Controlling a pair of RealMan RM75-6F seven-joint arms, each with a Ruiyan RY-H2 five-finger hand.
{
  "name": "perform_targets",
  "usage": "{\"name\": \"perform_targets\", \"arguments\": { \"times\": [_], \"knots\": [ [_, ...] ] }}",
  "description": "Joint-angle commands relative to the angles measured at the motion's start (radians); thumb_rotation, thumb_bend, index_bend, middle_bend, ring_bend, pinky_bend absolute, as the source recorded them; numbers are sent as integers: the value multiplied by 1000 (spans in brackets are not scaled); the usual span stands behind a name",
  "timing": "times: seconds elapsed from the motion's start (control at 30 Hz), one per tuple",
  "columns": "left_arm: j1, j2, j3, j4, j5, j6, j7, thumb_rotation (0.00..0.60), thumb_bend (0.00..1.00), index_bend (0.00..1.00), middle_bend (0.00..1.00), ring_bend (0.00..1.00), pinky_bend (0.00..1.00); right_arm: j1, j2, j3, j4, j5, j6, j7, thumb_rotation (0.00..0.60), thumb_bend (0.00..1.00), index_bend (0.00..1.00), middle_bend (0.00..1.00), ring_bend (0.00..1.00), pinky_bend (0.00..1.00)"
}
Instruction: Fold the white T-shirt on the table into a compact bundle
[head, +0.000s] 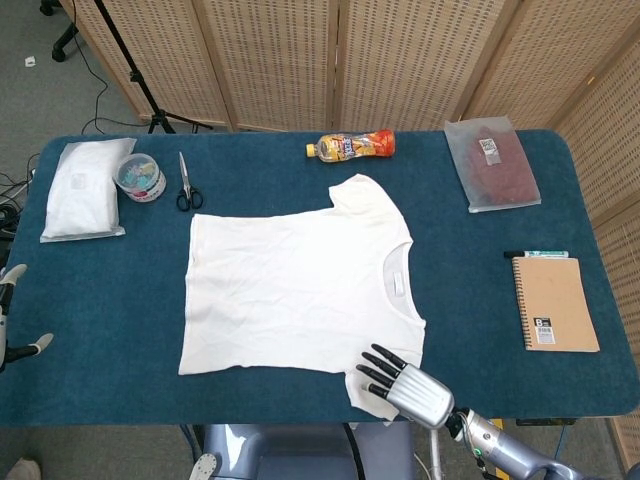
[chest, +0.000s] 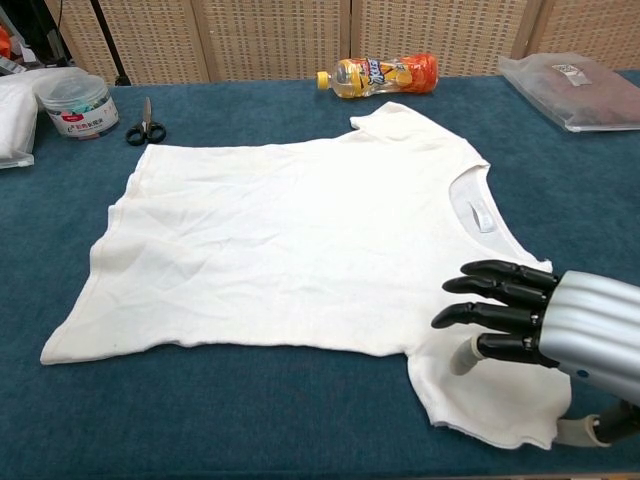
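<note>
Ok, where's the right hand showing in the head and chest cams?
Head view: right hand at bottom centre-right, over the T-shirt's near sleeve.
Chest view: right hand at lower right, fingers spread over that same sleeve.
Shared landmark: orange bottle at the table's far edge.

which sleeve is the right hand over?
The near sleeve, at the table's front edge; the right hand hovers over it with fingers spread. The far sleeve points toward the bottle.
</note>
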Motion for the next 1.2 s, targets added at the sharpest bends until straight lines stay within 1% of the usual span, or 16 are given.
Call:
{"name": "perform_targets", "arguments": {
  "times": [0.03, 0.1, 0.17, 0.27, 0.33, 0.47, 0.63, 0.73, 0.8, 0.87, 0.93, 1.03, 1.1, 1.2],
  "knots": [
    [0, 0, 0, 0, -1, -1, 0, 600, 0, 0, 0, 0, 0, 5, -18, 7, 4, 10, 6, -4, 600, 30, 323, 184, 0, 0],
    [0, 0, 0, 0, -3, -3, 0, 600, 0, 0, 0, 0, 0, 7, -27, 13, 10, 18, 6, -12, 600, 109, 324, 186, 0, 0],
    [-1, 1, -1, 0, -3, -4, -2, 600, 0, 0, 0, 0, 0, 10, -28, 12, 13, 24, 4, -14, 600, 240, 333, 186, 0, 0],
    [-1, 2, -2, 1, -5, -4, -4, 600, 0, 0, 0, 0, 0, 15, -17, -1, 9, 30, -8, -9, 600, 395, 376, 186, 0, 0],
    [-2, 3, -1, 1, -5, -7, -5, 600, 0, 0, 0, 0, 0, 18, -6, -13, 5, 31, -13, -4, 600, 431, 423, 186, 0, 0],
    [-4, -1, 5, 2, 1, -13, 1, 600, 0, 0, 0, 0, 0, 14, -1, -26, 8, 40, -8, 10, 600, 448, 551, 186, 0, 0],
    [-10, -12, 20, 11, 32, -24, 6, 600, 0, 0, 0, 0, 0, 7, -6, -34, 21, 47, 19, 41, 600, 521, 604, 192, 0, 0],
    [-21, -29, 49, 37, 97, -42, -9, 600, 12, 0, 0, 0, 0, 2, -8, -34, 28, 48, 46, 58, 600, 565, 631, 198, 0, 0],
    [-29, -43, 70, 62, 142, -58, -29, 600, 35, 9, 0, 0, 0, -1, -8, -36, 31, 50, 60, 73, 600, 568, 637, 199, 0, 0],
    [-45, -64, 93, 102, 199, -84, -67, 600, 55, 81, 0, 0, 0, -4, -7, -39, 34, 51, 75, 91, 600, 569, 639, 199, 0, 0],
    [-69, -97, 116, 170, 268, -109, -112, 600, 62, 204, 0, 0, 0, -8, -5, -42, 36, 51, 89, 104, 600, 568, 639, 199, 0, 0],
    [-105, -149, 151, 269, 359, -142, -214, 600, 70, 316, 0, 0, 0, -11, -3, -44, 40, 51, 104, 114, 600, 568, 639, 199, 0, 0],
    [-138, -199, 179, 344, 417, -178, -305, 600, 76, 350, 0, 0, 0, -13, 1, -48, 40, 53, 112, 125, 600, 569, 639, 199, 0, 0],
    [-165, -256, 194, 424, 451, -196, -360, 600, 89, 360, 0, 0, 0, -15, 3, -53, 40, 52, 117, 135, 600, 573, 639, 203, 0, 0]
  ]
}}
